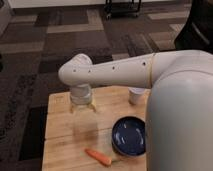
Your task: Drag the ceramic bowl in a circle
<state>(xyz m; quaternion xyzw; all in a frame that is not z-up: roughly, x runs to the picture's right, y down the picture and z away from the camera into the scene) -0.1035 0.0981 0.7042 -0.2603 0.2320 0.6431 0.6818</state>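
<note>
My gripper [83, 115] hangs over the left half of the bench [60, 145], nearer its far edge. The ceramic bowl [129, 136] sits toward the right edge. The cup [136, 95] stands behind it at the far edge. The carrot [98, 156] lies front-left of the bowl, by the front edge.
</note>
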